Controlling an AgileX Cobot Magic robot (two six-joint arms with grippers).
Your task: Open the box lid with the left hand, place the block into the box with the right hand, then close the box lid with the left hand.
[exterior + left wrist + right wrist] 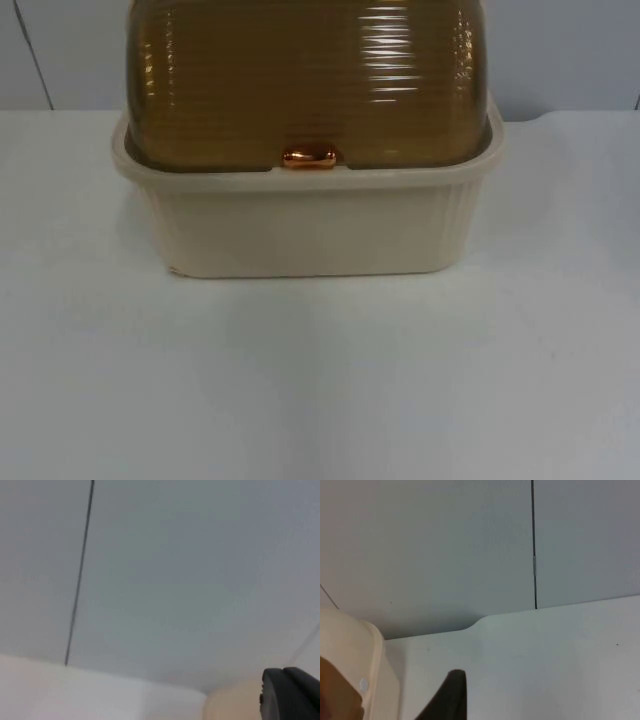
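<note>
A cream ribbed box [310, 225] stands at the back middle of the white table. Its amber see-through lid [300, 80] is down on the rim, and a small copper handle [309, 157] sits at the lid's front edge. My left gripper [290, 695] hangs beside a cream edge of the box [235, 702], facing the wall. My right gripper [451, 695] is over the table just beside the box's rounded corner [355, 655], where a bit of the amber lid [335, 690] shows. Neither gripper touches the box.
The grey partition wall [570, 50] rises right behind the box, with a dark seam [534, 545] running down it. White table top [320, 380] stretches in front of the box and to both sides of it.
</note>
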